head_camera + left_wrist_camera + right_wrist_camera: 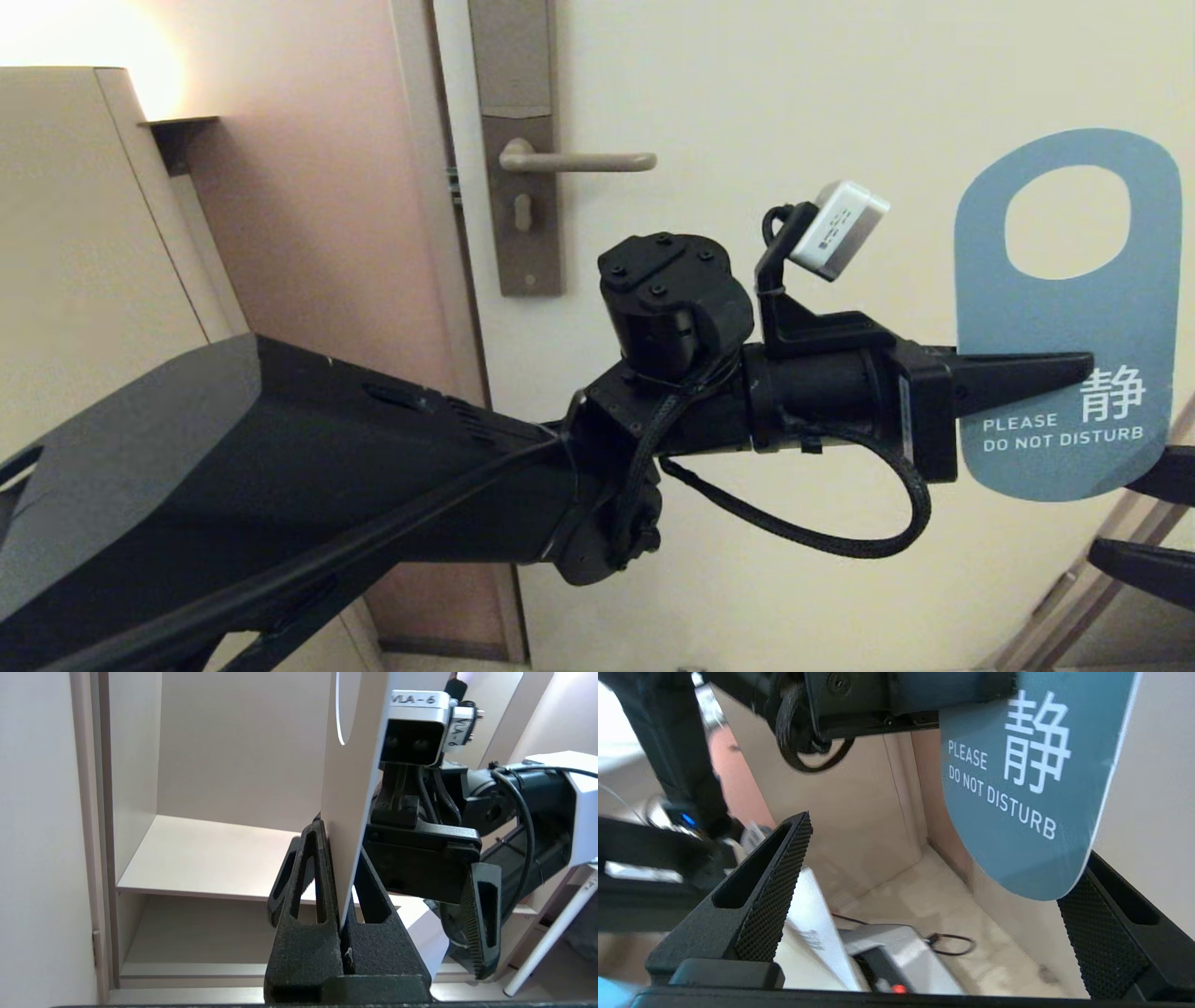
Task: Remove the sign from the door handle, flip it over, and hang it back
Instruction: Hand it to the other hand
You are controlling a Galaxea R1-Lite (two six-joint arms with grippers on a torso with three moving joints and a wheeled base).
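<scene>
We hold the sign (1064, 317) off the door handle (579, 161), our left gripper (1074, 364) with jaws clamped on its lower half, blue face out. Our right gripper (924, 891) waits beneath, jaws spread, apparently for a handover. The left arm crosses below the handle.

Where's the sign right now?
Off the door handle: in the head view the sign is at far right, blue face showing, clamped in the left gripper, with the open right gripper just below it.
</scene>
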